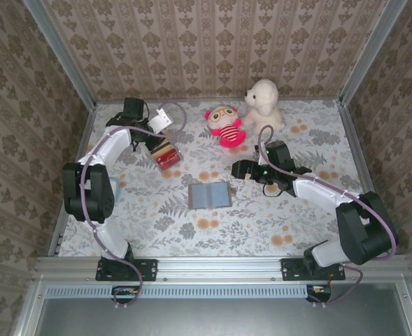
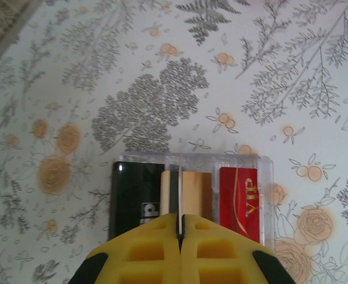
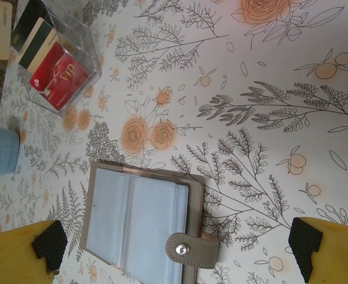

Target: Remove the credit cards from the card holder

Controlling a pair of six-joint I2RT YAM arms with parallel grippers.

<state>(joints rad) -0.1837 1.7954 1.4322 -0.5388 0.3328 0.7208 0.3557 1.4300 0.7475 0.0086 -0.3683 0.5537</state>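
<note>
My left gripper (image 2: 180, 236) gripped a card (image 2: 180, 189) edge-on over the tray (image 2: 267, 177). My right gripper (image 3: 178, 251) stood open above the holder (image 3: 132, 219). Next, I judged: release the card.

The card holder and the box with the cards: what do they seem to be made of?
The card holder looks like matte grey leatherette with glossy plastic inside. The box seems clear hard plastic: the cards show through its walls.

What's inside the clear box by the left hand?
In the clear box: a dark card, a gold-brown card and a red VIP card. The left hand, pinching a thin card edge-on, covers their near ends.
</note>
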